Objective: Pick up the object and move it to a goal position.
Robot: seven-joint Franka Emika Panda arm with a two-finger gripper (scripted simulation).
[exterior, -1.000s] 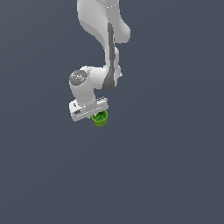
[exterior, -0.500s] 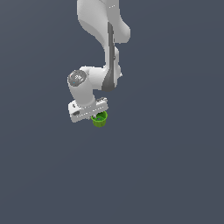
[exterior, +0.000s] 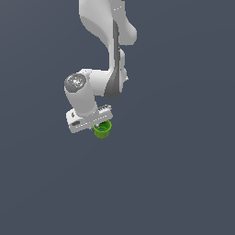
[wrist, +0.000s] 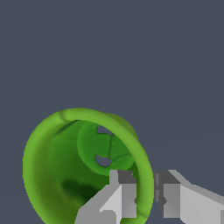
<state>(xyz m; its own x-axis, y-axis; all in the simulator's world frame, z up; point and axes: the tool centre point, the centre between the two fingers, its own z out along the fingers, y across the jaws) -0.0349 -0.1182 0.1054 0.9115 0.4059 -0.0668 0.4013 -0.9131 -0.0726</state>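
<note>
The object is a small bright green cup (exterior: 103, 129) with a hollow top, hanging just under the white gripper (exterior: 100, 125) in the exterior view. In the wrist view the cup (wrist: 65, 162) fills the lower part of the picture, its hollow facing the camera. The gripper (wrist: 145, 197) is shut on the cup's rim: one finger (wrist: 118, 197) sits inside the cup, the other (wrist: 175, 194) outside the wall. The white arm (exterior: 108, 55) comes down from the top of the exterior view.
A plain dark grey-blue surface (exterior: 183, 174) lies all around. No other object or marker shows in either view.
The gripper with the green cup has shifted very slightly downward and toward the exterior view's left. The grip is unchanged.
</note>
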